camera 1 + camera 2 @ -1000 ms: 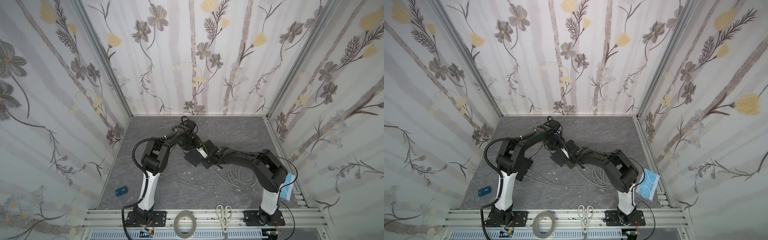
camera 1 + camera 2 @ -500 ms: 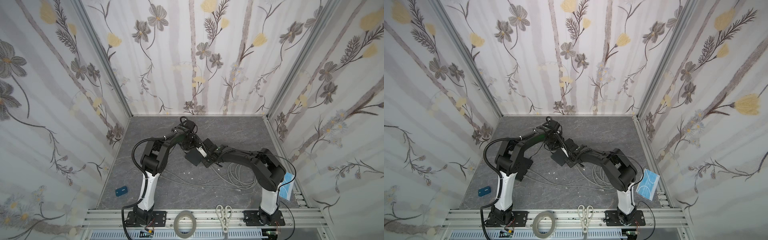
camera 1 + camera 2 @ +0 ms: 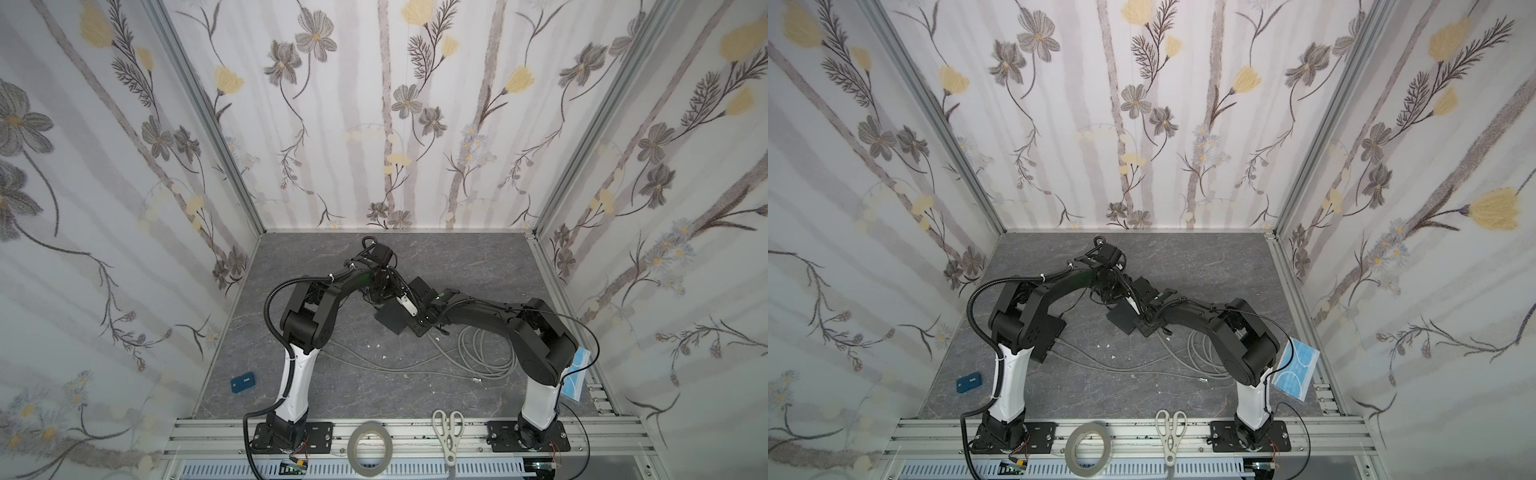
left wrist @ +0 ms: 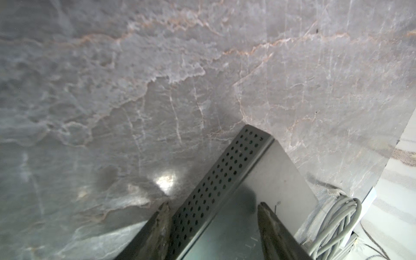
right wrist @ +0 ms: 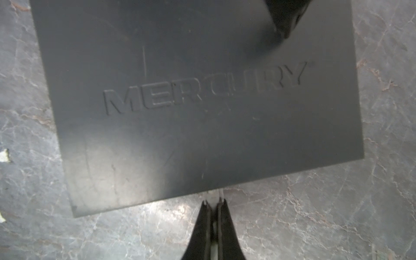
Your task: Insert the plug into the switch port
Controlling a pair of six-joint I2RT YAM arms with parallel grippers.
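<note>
Dark grey switch (image 5: pixel 202 101) lies flat; clear plug (image 5: pixel 215 194) touches its edge.

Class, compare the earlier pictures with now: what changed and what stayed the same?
The right tool, shut on the plug, edged slightly rightward in both top views. Nothing was taken or released. The left tool stayed astride the switch's edge; the switch shifted slightly rightward.

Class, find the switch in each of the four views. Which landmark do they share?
Both top views: switch at centre of table.
Left wrist: switch lower right, perforated side showing.
Right wrist: switch fills upper middle, MERCURY lettering.
Shared landmark: the marbled table.
</note>
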